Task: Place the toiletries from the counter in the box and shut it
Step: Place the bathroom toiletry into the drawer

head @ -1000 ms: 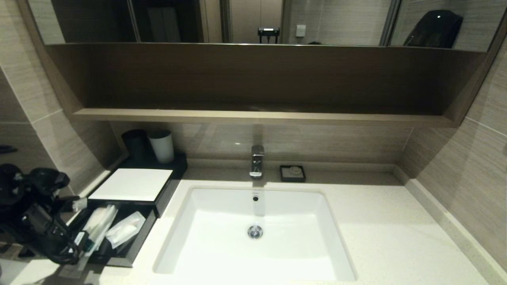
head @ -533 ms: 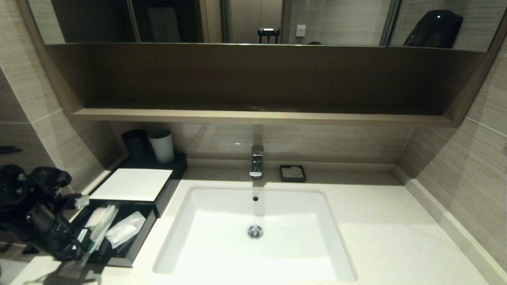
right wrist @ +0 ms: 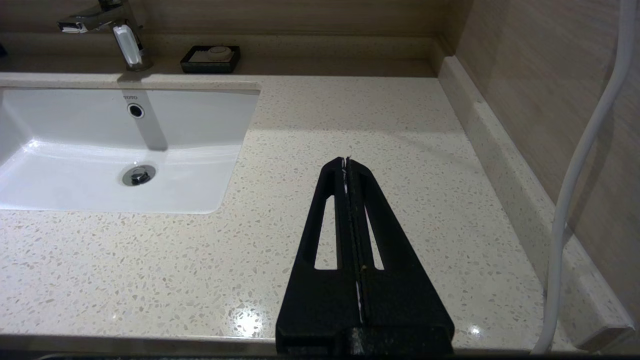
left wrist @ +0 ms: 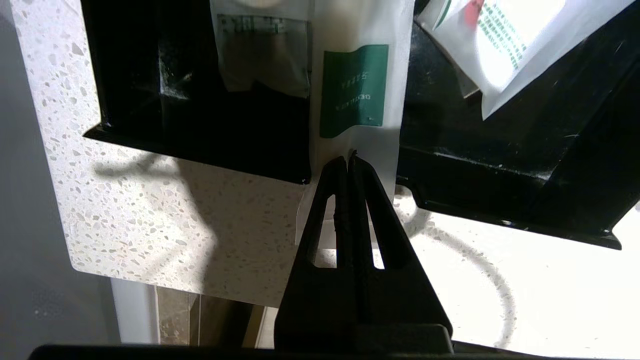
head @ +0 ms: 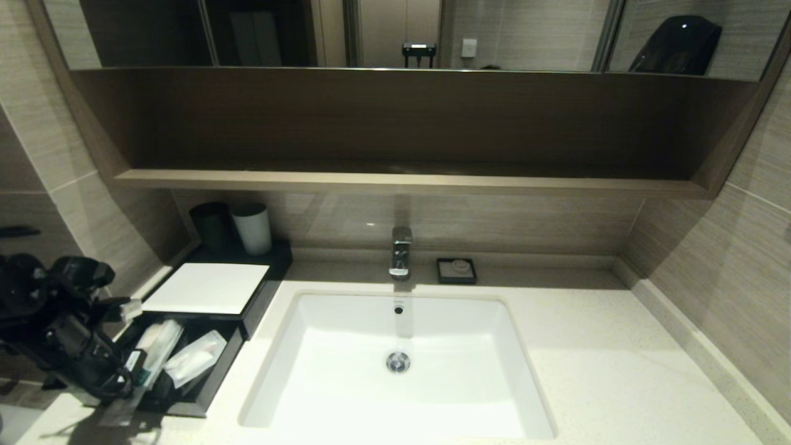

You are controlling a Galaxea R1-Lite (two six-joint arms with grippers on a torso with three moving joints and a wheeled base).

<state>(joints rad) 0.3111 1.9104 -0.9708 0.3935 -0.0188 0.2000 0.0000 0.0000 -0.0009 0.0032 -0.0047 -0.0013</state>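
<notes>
Left claw (left wrist: pixel 348 161), pinched tight on the teal-labelled packet (left wrist: pixel 355 85) at the near-left desk (left wrist: pixel 150 210) corner, should carry it fully over the open drawer (head: pixel 210 383) rim before releasing.

Wrapped toiletry packets in the drawer (head: pixel 204 386): three, being one with a teal-green label (left wrist: pixel 354 90), one clear (left wrist: pixel 262 55), one white with green print (left wrist: pixel 505 42). Cups: two, one black (head: pixel 210 225), one white (head: pixel 252 228). Box (head: pixel 207 287): one. Soap dish (head: pixel 456 271): one. Tap (head: pixel 401 252): one. Sink basin (head: pixel 395 395): one. Grippers: two, left (left wrist: pixel 350 161) and right (right wrist: pixel 346 161).
</notes>
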